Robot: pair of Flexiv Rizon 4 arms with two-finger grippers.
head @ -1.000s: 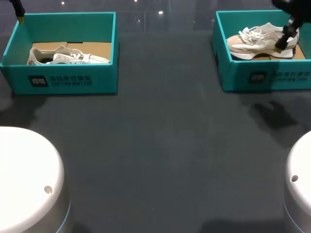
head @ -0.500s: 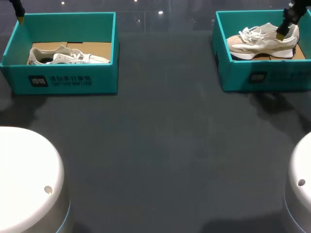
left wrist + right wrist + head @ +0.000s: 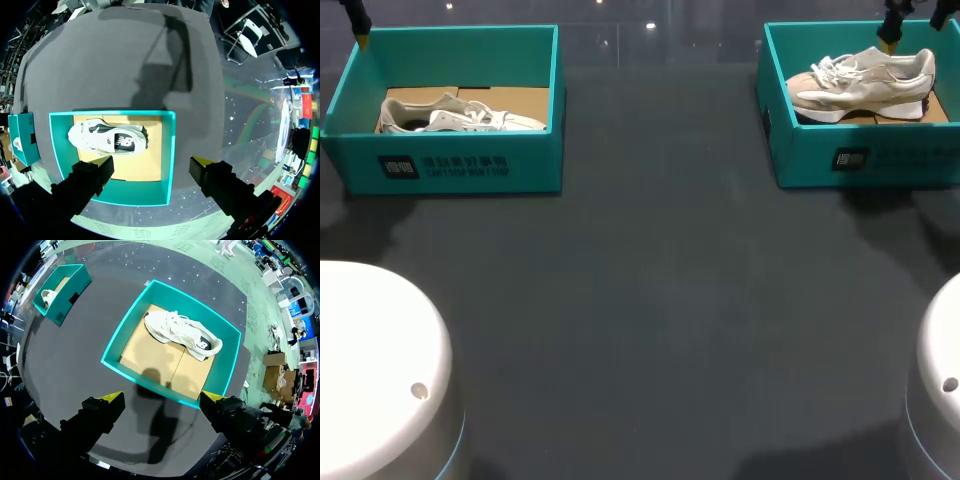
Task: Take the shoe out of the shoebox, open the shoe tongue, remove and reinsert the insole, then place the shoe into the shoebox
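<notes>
**Item 1: right shoe**. Pale lace-up trainer standing upright on its sole on the cardboard floor of the right box, not yet lifted out. Its toe points toward the left box and its heel toward the right.
- Handling, as a judgement: light; soft fabric upper that will give under pressure; firmer moulded sole and heel.
- The laces are loose and could snag a fingertip.
- The insole is partly visible. It is likely thin and floppy, so it would need a pinch at its heel end.
- Suggested hold: across the heel collar, 1 finger inside and 1 outside, or across the midfoot sidewalls. Avoid the toe, which would probably crumple.

**Item 2: left shoe**. Similar white trainer lying in the left box, which stands well apart from the right box across the table.

**Item 3: right gripper**. High above the right box, over its near wall. The 2 yellow tips are spread wide with nothing between them.

**Item 4: left gripper**. Far from the right box, above the left box. Its jaws are likewise wide apart and hold nothing.
</notes>
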